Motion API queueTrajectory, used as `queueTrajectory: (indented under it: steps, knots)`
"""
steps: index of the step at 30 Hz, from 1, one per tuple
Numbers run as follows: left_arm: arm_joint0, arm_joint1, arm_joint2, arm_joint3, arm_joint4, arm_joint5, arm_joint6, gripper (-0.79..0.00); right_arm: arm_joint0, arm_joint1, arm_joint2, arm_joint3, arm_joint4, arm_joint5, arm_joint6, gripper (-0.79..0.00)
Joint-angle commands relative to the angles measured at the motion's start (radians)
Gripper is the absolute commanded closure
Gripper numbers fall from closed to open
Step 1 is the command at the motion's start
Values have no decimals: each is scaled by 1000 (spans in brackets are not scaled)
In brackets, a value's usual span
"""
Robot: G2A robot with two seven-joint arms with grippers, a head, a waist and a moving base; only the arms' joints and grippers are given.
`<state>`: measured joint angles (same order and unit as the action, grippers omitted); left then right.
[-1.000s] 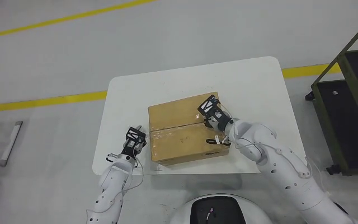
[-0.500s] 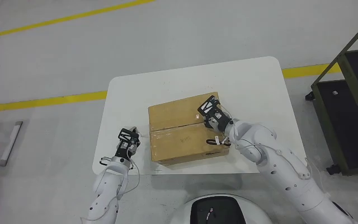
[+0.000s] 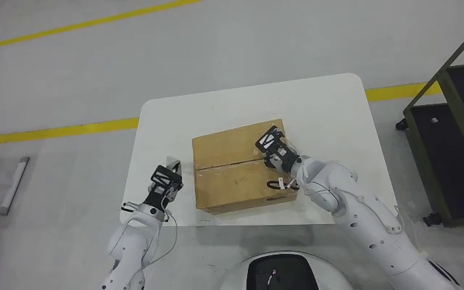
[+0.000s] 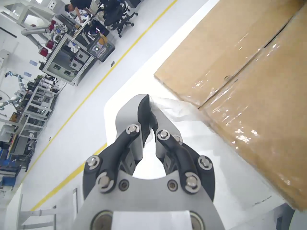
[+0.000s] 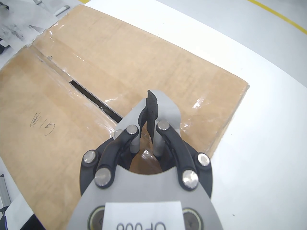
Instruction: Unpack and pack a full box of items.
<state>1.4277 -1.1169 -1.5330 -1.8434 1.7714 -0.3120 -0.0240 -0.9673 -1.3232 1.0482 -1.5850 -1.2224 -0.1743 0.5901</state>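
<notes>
Clamped on the clear plastic tape strip trailing from the brown cardboard box just ahead, the left gripper should pull low along the seam (steadily, lest it tear), while the right gripper, pinched shut empty, sits over the 2 flaps beneath it.

We see a white rectangular table with rounded corners at the centre of a pale grey floor; a yellow painted floor stripe runs behind it from 9 to 3 o'clock; a second yellow stripe slants at 11 o'clock; a dark green metal-framed cart stands at 3 o'clock; a short grey metal bar lies at 9 o'clock; in the left wrist view we find black wheeled office chairs and a metal-framed glass-sided cabinet far off.
</notes>
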Motion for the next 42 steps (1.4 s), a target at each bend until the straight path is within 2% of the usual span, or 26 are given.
queueTrajectory:
  steps: [1, 2, 4, 5, 9, 10, 11, 12, 13, 21, 29, 35, 40, 41, 42]
  knots:
    - [4, 2, -4, -29, 2, -20, 3, 0, 0, -1, -2, -1, -2, 0, 2, 0]
    - [5, 2, -2, -40, -6, -28, 8, 0, 0, -1, -3, -1, -3, -2, 2, 0]
    - [1, 2, 7, -58, -13, -48, 14, -111, 0, -2, -5, 0, -4, -3, 1, 0]
    - [-4, 1, 13, -61, -19, -52, 13, -92, 0, -2, -6, 0, -5, -3, 0, 0]
    - [-35, -2, 59, -77, -10, -63, 10, -299, -1, -3, -4, -2, -3, -1, 1, 0]
    - [-44, -3, 73, -80, -7, -68, 13, -542, -2, -4, -4, -2, -2, -1, 2, 0]
    - [-51, -4, 83, -77, -3, -70, 13, -456, -2, -4, -4, -2, 1, -3, 5, 0]
    - [-60, -4, 94, -77, 15, -71, 15, -505, -1, -4, -4, 0, 1, -4, 7, 0]
    - [-65, -4, 104, -72, 18, -74, 22, -785, 0, -5, -6, 1, -2, -8, 8, 0]
    - [-98, -8, 139, -64, -12, -100, 39, -785, -4, -6, 2, -1, 4, -3, 4, 0]
    - [-95, -3, 145, -93, -23, -176, 60, -785, -12, -4, 25, -3, 10, -10, 9, 0]
    - [-134, -4, 170, -112, -67, -237, 59, -785, -13, -6, 33, -21, 32, 10, 12, 0]
    - [-175, -7, 191, -117, -89, -246, 46, -785, -20, -3, 57, -43, 37, 10, 17, 0]
    - [-181, -7, 194, -116, -93, -245, 44, -785, -20, -2, 64, -47, 39, 9, 18, -49]
    - [-187, -8, 195, -116, -97, -242, 42, -785, -23, -1, 73, -55, 43, 10, 17, -209]
